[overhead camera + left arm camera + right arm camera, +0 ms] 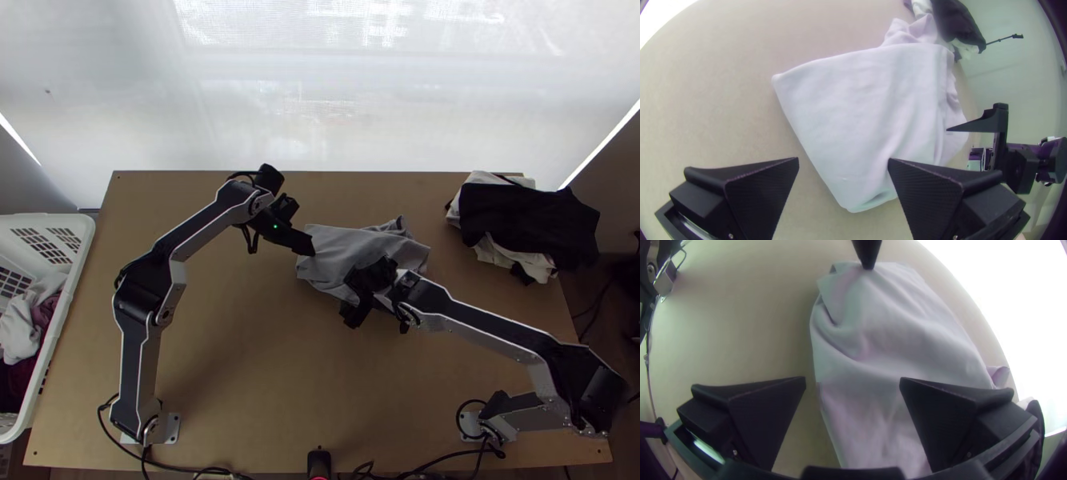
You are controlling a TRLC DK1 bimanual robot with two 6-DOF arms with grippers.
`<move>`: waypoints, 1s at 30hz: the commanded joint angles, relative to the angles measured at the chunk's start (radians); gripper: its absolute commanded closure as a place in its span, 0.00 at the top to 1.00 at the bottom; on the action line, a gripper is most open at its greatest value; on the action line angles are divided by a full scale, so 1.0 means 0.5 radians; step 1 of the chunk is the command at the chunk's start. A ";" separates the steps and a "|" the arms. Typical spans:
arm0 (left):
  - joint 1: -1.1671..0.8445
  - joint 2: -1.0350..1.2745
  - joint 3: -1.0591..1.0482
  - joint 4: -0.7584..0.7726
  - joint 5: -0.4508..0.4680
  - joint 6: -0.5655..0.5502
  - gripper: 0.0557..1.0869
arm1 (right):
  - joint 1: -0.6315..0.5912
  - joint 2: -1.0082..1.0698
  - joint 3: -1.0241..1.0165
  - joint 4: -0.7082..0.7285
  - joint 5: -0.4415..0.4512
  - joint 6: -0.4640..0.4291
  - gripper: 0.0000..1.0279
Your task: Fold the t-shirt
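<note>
The light grey t-shirt (pixel 344 244) lies folded into a small bundle on the table, with wrinkles and a loose bit at its far edge. In the top view my left gripper (pixel 310 246) is at the shirt's left side, and my right gripper (pixel 352 298) is over its near right part. The left wrist view has the left gripper (pixel 843 162) open, the cloth (pixel 862 111) spreading out beyond its fingers. In the right wrist view the right gripper (pixel 853 382) is open too, above the shirt (pixel 907 338), one finger over cloth.
A pile of black and white clothes (pixel 524 224) lies at the table's back right. A white laundry basket (pixel 76 264) with clothes stands off the left edge. Bare tabletop (pixel 272 376) stretches between the two arms' bases.
</note>
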 commanded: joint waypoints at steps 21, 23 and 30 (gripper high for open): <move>-0.023 -0.004 0.013 -0.040 -0.006 0.004 0.94 | -0.087 0.594 0.022 0.758 0.403 -0.287 0.40; -0.032 -0.013 0.013 -0.046 -0.003 0.004 0.94 | -0.087 0.594 0.022 0.792 0.415 -0.311 0.08; 0.008 -0.124 0.000 -0.092 -0.003 -0.008 0.94 | -0.121 0.388 0.004 0.804 0.504 -0.336 0.03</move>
